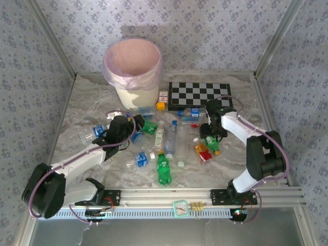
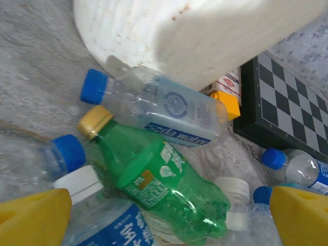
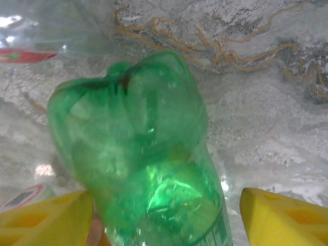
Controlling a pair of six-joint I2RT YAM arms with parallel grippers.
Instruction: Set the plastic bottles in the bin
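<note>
The right gripper (image 3: pixel 164 220) is released, its yellow fingers (image 3: pixel 46 215) spread with a green bottle (image 3: pixel 138 154) lying between them. The left finger looks to be against the bottle and the right finger stands apart from it. In the overhead view this gripper (image 1: pixel 212 134) hangs over the same green bottle (image 1: pixel 211 145), which lies just right of an orange bottle (image 1: pixel 201 151), near the chessboard (image 1: pixel 200 95) and well to the right of the bin (image 1: pixel 136 95).

The left gripper (image 2: pixel 164 220) is also released, fingers wide. It is poised above a gold-capped green bottle (image 2: pixel 164 189) that rests on other clear bottles. Just beyond that lies a soda water bottle (image 2: pixel 154 105), close against the bin wall (image 2: pixel 205 36). From above, the left gripper (image 1: pixel 127 128) sits in the cluster just on the near side of the bin.

The step in hand looks like the grasp, with neither arm holding anything yet. With many bottles scattered over the table (image 1: pixel 82 102), the job seems to be near its start.

Next, the right gripper would need to close firmly on the thin, crushable green bottle, lift it clear of its neighbours and carry it far and left over the bin rim. The left gripper would need to come lower and centre on a single bottle, so that it does not pinch two at once.
</note>
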